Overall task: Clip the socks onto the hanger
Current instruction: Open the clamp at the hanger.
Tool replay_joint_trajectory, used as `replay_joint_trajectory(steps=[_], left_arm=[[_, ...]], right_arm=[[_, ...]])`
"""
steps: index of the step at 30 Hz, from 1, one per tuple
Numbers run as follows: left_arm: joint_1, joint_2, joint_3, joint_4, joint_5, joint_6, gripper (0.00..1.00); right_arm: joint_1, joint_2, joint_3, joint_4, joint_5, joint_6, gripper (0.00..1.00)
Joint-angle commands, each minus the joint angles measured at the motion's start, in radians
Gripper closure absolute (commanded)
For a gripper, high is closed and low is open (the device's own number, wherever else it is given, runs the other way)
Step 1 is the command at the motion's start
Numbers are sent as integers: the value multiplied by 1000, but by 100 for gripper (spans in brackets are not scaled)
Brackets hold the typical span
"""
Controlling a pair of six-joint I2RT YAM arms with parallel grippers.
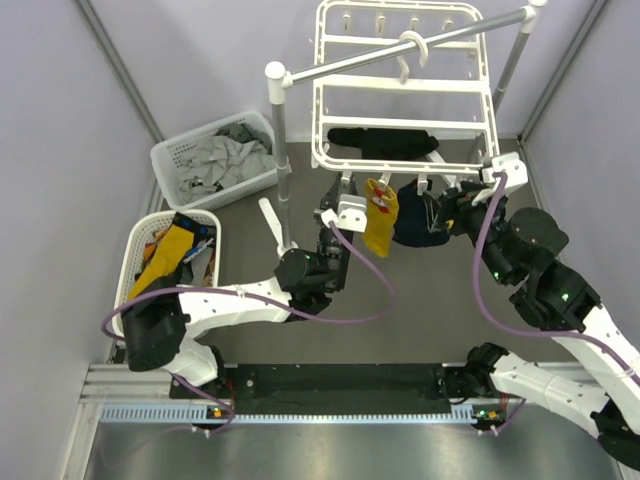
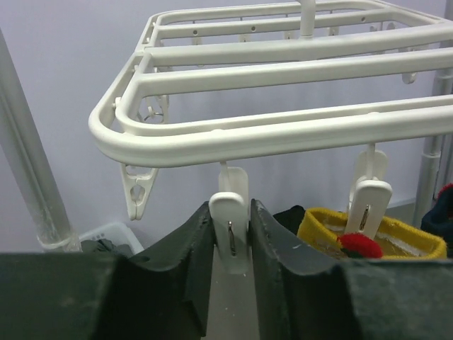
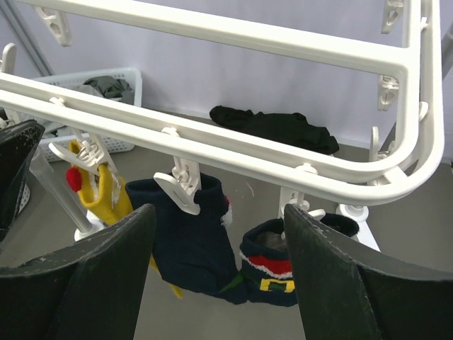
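Under the near bar of the hanger (image 1: 400, 85) hung a yellow sock (image 1: 380, 225) and navy socks (image 3: 191, 248), with more lying in the basket (image 1: 127, 262). The left fingers (image 2: 177, 269) pinched narrowly on an empty clip (image 2: 230, 227), and the right fingers (image 3: 106, 269) gaped wide, holding nothing. Socks being soft, light and floppy, the cuff seemed the best hold.
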Motion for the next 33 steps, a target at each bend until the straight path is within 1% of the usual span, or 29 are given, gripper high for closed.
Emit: replay_joint_trajectory(steps=[1,3,4,7,11,13,18,23,26,29,33], left_arm=[[11,-62,17,-41,31,-91,77],[12,-76,15,-75,45,-125,85],[12,-94,13,-92,57,-139,92],[12,-139,9,-188,103,-200,100],[20,-173,29,-359,159,-277,100],[22,-187,44,-411,191,-317,100],[22,-199,90,-596,254,-389,100],[22,-205,131,-712,329,-438,100],[22,-213,145,-755,367,-460,100],[22,-220,156,-787,402,-492,100],[22,-231,159,-808,436,-519,100]], right_arm=[[-6,-25,-3,45,6,-12,28],[-6,-30,-4,51,4,-12,28],[-6,-34,0,52,-2,-9,28],[-6,-36,25,39,-35,-3,28],[-6,-48,51,12,-84,14,28],[-6,-45,86,-15,-114,29,28],[-4,-7,168,-83,-244,58,28],[-6,24,234,-123,-360,152,28],[-4,58,270,-150,-403,199,28],[-6,95,301,-167,-425,253,28],[-6,122,303,-149,-439,339,30]])
